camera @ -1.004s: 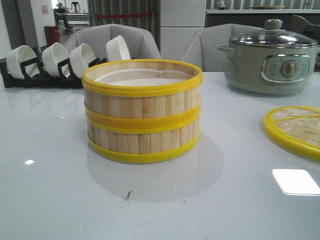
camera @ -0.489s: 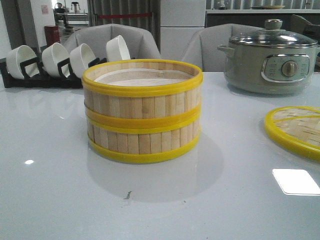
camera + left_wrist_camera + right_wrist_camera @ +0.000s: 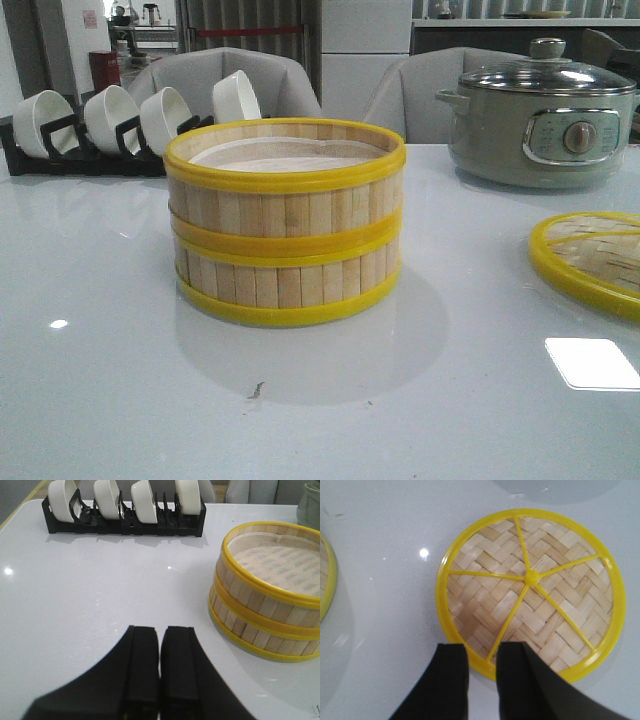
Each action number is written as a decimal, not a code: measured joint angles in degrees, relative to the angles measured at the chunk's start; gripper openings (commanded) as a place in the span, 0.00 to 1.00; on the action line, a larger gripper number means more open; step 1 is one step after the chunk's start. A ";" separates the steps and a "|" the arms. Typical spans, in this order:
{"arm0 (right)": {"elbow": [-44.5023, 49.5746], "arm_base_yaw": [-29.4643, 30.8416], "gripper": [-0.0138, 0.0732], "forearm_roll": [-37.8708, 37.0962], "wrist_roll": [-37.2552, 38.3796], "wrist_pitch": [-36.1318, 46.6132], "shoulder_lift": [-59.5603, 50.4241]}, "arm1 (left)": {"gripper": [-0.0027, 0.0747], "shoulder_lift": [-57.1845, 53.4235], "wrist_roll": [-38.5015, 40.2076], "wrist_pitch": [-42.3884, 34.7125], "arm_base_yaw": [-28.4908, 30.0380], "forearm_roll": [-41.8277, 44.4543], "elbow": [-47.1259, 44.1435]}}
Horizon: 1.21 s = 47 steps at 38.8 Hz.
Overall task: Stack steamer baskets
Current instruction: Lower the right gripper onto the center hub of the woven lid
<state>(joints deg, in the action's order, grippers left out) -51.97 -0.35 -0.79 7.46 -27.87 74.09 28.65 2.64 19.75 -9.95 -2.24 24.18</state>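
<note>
Grippers first: my left gripper (image 3: 159,667) has its fingers pressed together, holding nothing, hanging over bare table (image 3: 90,595) beside the baskets. My right gripper (image 3: 482,677) shows a narrow gap between its fingers, nothing in it, hovering above the woven lid (image 3: 530,587), which lies flat on the table, ribs up.

Top basket (image 3: 285,185) sits squarely on the bottom basket (image 3: 288,282), yellow rims meeting all round, mid-table, no visible tilt or overhang. White liner shows inside the top one. Bowl rack (image 3: 100,125) and electric pot (image 3: 540,125) stand well behind.

I judge the stack not yet done. The lid is left to go on top.
</note>
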 measured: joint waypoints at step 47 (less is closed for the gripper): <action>-21.48 5.38 0.49 -0.83 -0.39 -6.76 30.86 | 0.16 0.00 0.09 0.00 0.00 -0.09 0.00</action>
<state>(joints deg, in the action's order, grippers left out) -73.44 5.02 -1.62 7.07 -34.63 104.95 28.65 2.73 19.75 -9.95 -2.33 24.18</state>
